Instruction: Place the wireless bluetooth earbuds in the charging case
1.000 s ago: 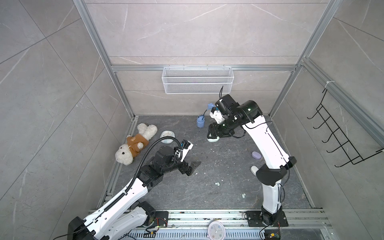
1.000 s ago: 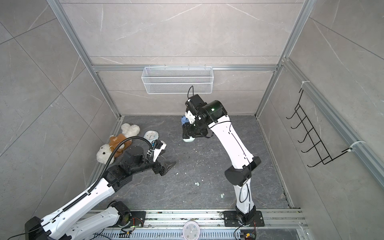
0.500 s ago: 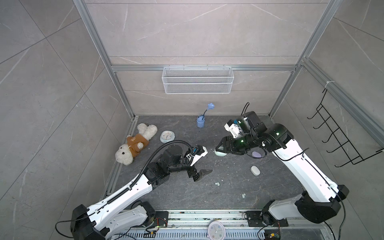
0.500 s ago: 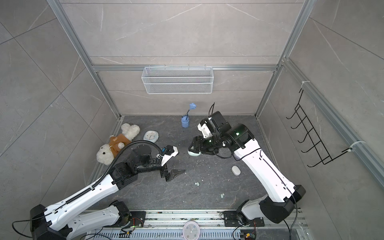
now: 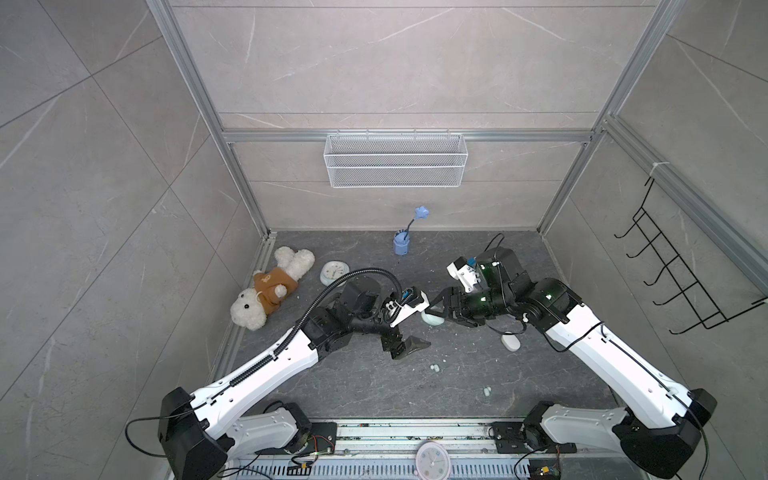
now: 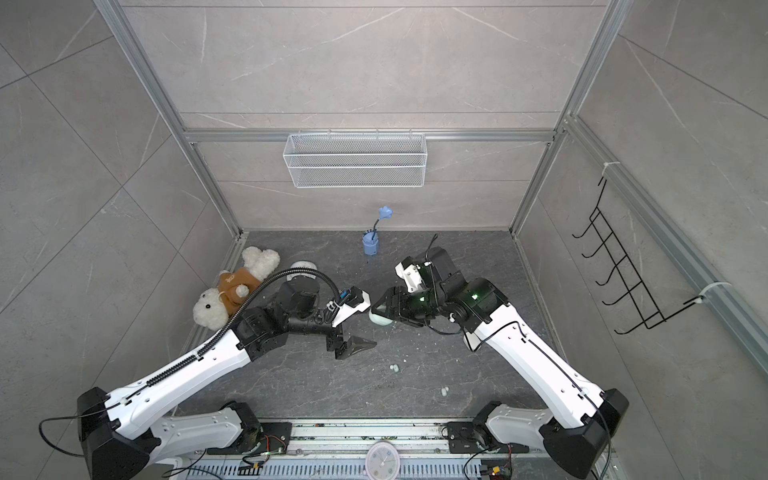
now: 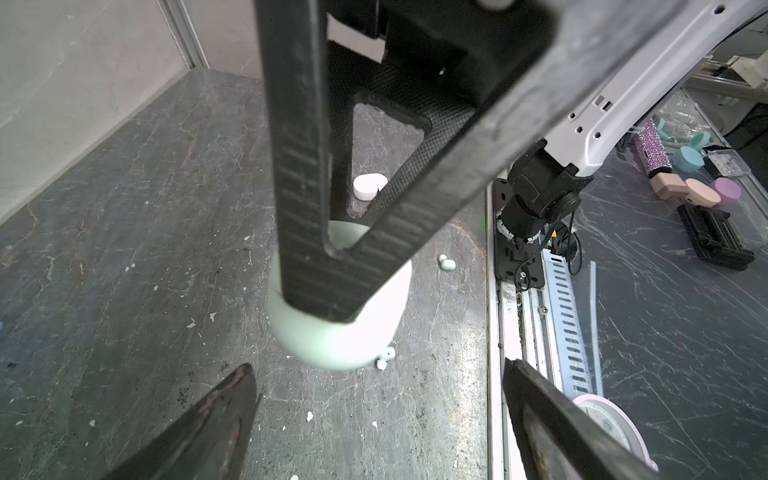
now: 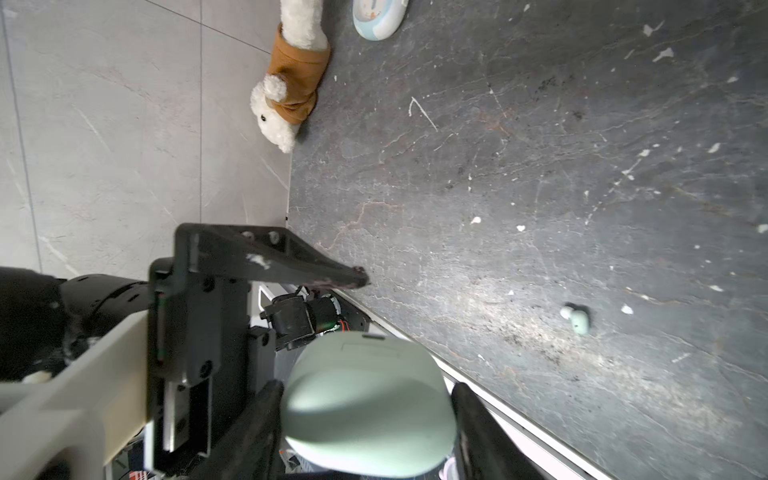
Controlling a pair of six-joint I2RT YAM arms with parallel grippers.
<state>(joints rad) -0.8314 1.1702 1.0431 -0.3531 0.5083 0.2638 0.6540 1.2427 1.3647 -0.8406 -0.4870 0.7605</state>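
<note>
1. We see the right gripper (image 5: 437,312) near the middle of both top views, reaching toward the left; its fingers (image 8: 249,428) are closed on the mint green charging case (image 5: 432,320), one on each side of it.
2. The case seems to hang clear of the dark table (image 5: 365,386); we cannot tell whether its lid is open.
3. The left gripper (image 7: 378,368) faces the case from the left in both top views; its fingers stand wide apart with nothing between them, and their tips are near the case but not touching it.
4. A mint green earbud (image 5: 434,368) lies on the table below the two grippers, in the lower middle of both top views; a second mint green earbud (image 5: 486,390) lies further to the lower right; both are well apart from the case and neither is held.
5. A white case (image 5: 510,343) rests on the table just beside the right arm, right of centre.
6. At the left edge of the table lies a plush lamb (image 5: 270,291) in a brown jacket; a small round clock (image 5: 332,273) sits just beside it.
7. A blue vase (image 5: 402,243) with a blue flower stands upright near the back wall, under a white wire basket (image 5: 392,160); a black hook rack (image 5: 681,282) hangs on the wall at the right of the frame.
</note>
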